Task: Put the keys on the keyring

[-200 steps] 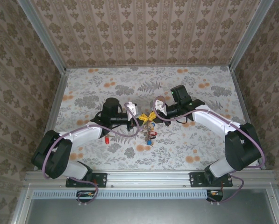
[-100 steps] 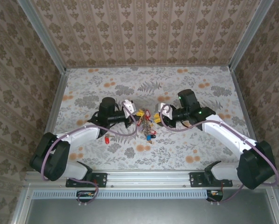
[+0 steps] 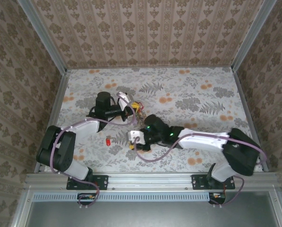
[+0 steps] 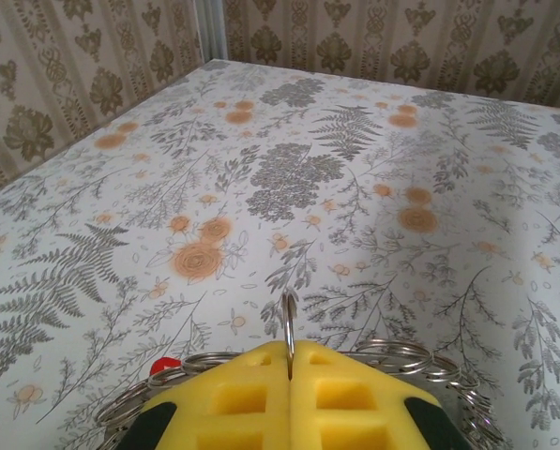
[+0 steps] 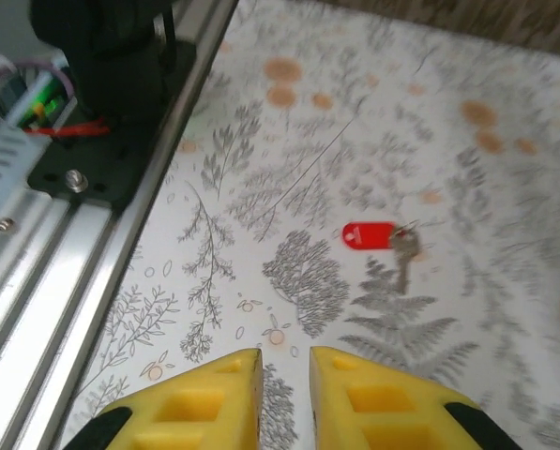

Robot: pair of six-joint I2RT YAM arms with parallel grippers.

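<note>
A red-tagged key (image 3: 107, 141) lies loose on the bench (image 3: 197, 90). My left claw (image 4: 290, 354) is clenched on the keyring (image 4: 288, 314), pinching its thin wire upright. My right claw (image 5: 284, 366) hangs near that key, jaws slightly parted, nothing between them.

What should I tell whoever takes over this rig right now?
Left tool: shut on the keyring.
Right tool: slightly open, empty, over the table near the loose red-tagged key.
Done: a red tag shows beside the ring's coils; how many keys are threaded is unclear.
Left: pick up the red-tagged key and thread it on.
</note>
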